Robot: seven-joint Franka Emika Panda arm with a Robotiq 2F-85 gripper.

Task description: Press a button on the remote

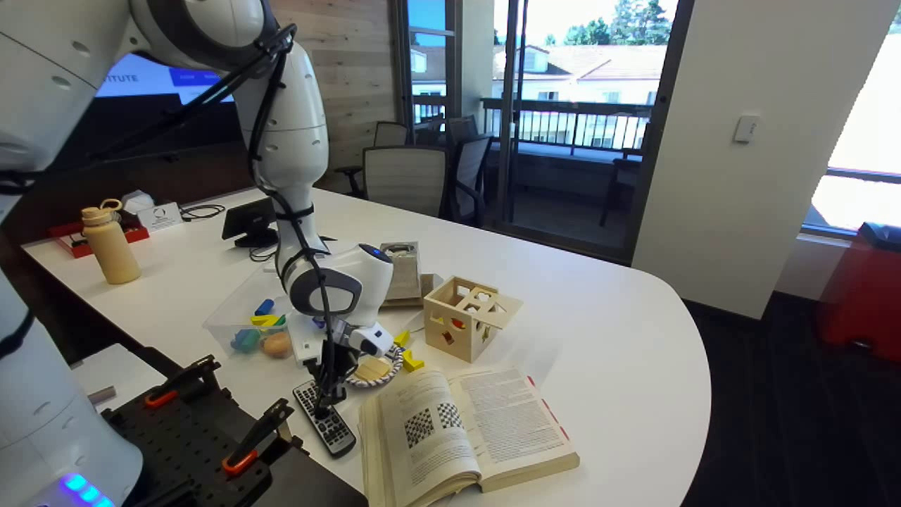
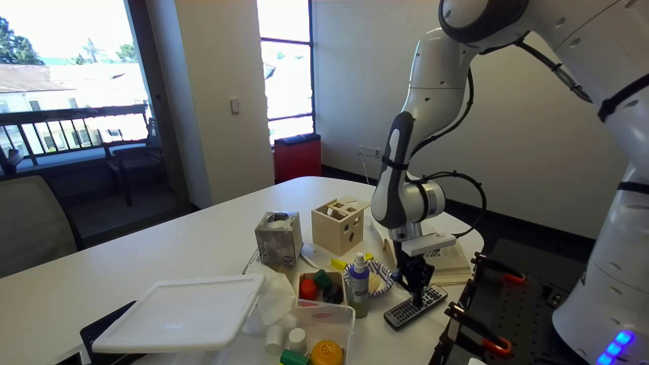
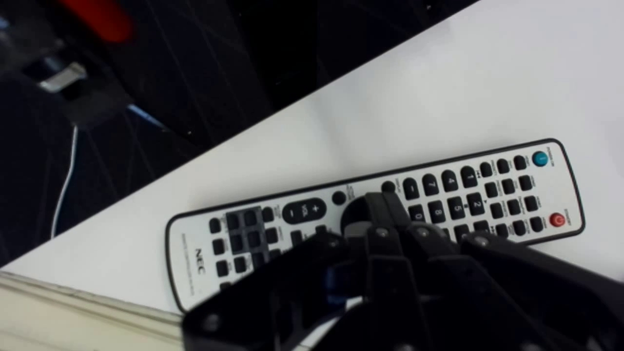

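Both exterior views look down across the table [image 1: 612,338] from near its robot-side edge, sharing the rounded end. Wrist view: close, aimed down at the remote [image 3: 336,212].

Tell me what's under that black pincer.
A remote, lying on the white table. Its VOL key and several number keys show beside the closed pincer; the patch directly beneath it is covered, so I can't tell which key, if any, it presses.

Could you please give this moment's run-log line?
Slim silver-faced black remote: on white table | black end effector: closed, at remote's middle | press: unconfirmed
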